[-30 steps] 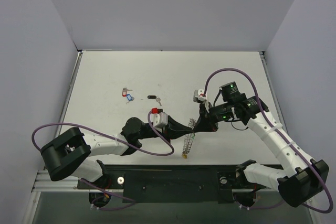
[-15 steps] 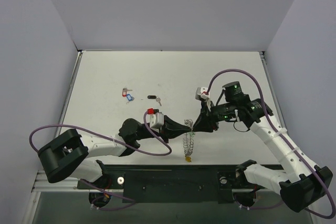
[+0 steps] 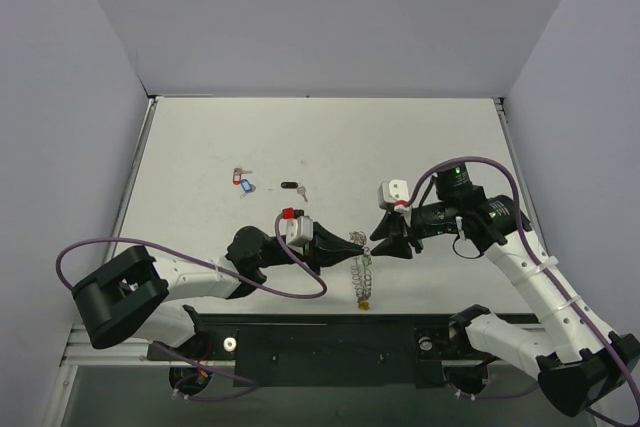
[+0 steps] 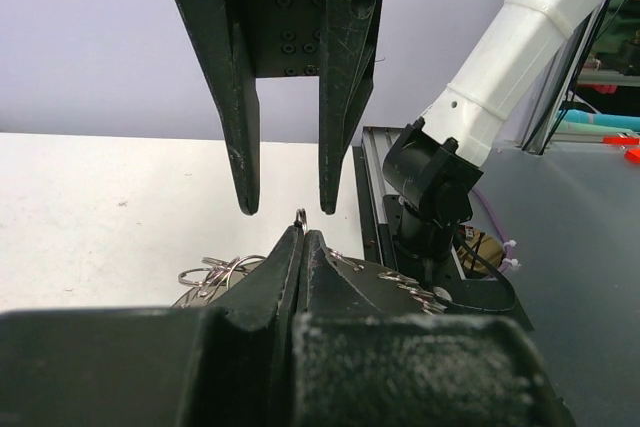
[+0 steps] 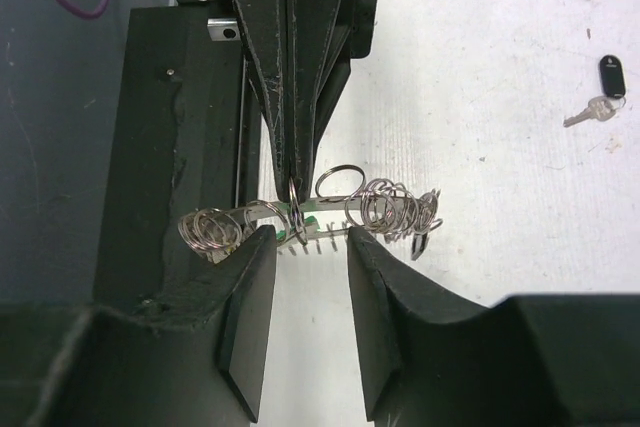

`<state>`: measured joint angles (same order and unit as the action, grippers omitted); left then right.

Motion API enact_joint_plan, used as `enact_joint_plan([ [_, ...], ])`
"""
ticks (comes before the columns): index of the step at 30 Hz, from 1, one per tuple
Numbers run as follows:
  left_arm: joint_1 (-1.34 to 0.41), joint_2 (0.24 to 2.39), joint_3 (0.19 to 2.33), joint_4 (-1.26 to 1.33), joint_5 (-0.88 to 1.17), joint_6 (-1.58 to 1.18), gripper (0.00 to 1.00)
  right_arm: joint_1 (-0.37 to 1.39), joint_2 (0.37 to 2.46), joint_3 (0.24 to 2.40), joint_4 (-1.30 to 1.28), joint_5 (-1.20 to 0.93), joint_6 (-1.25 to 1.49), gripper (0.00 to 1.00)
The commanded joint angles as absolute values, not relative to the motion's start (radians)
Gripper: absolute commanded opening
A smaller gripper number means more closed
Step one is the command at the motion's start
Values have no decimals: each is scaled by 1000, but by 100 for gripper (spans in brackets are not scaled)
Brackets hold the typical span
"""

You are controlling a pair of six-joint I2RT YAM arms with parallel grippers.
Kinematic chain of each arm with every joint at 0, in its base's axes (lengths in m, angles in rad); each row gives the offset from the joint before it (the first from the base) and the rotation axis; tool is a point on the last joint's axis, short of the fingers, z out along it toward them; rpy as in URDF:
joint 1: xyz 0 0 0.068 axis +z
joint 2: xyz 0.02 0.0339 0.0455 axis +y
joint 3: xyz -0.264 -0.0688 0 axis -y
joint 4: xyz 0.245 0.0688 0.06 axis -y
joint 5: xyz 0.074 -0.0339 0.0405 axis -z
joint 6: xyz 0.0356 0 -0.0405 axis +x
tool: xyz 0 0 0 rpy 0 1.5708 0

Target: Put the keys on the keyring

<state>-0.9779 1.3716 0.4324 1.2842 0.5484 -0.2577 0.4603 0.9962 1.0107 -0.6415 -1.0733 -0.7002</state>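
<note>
The chief risk is the thin hold. The left tool is pinched shut on a single wire of the keyring, right at its fingertips, and the rest of the ring dangles free below, yellow tag lowest. A nudge or an off-centre close by the right tool could twist that wire out of the pinch and drop the ring to the tabletop. The two tools sit tip to tip near the centre of the overhead frame, so a clash of fingers is also likely. The right tool's jaws stand narrowly parted and hold nothing. In its wrist view the coiled loops lie across the gap just beyond its fingertips. No key is in either tool. The keys lie on the tabletop in the centre left of the frame, well apart from the ring.
</note>
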Motion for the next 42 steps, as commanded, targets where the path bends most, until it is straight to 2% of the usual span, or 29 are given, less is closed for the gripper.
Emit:
enact_joint_plan([
  [1, -973, 1351, 456, 1640, 566, -273, 0, 469, 992, 1003, -672, -1137, -857, 29],
  [18, -974, 1350, 453, 1640, 558, -278, 0, 509, 1014, 970, -623, -1138, -825, 11],
  [20, -974, 1348, 453, 1641, 560, -278, 0, 511, 1015, 969, -611, -1144, -819, 8],
  [22, -976, 1351, 454, 1640, 557, -279, 0, 512, 1012, 971, -600, -1149, -801, 0],
  [28, -974, 1364, 442, 1641, 515, -307, 0, 512, 1008, 988, -617, -1135, -759, 0],
  [32, -973, 1371, 422, 1646, 505, -325, 26, 512, 997, 1008, -650, -1092, -720, 0],
  [33, -973, 1370, 416, 1646, 503, -324, 36, 512, 997, 1012, -661, -1083, -710, 0],
  [35, -971, 1359, 399, 1635, 497, -316, 49, 512, 1000, 1026, -693, -1043, -692, 0],
  [38, -966, 1298, 379, 1513, 491, -266, 57, 512, 1014, 1058, -748, -1003, -666, 0],
  [42, -966, 1189, 437, 1130, 505, -125, 66, 512, 1037, 1101, -846, -934, -629, 0],
])
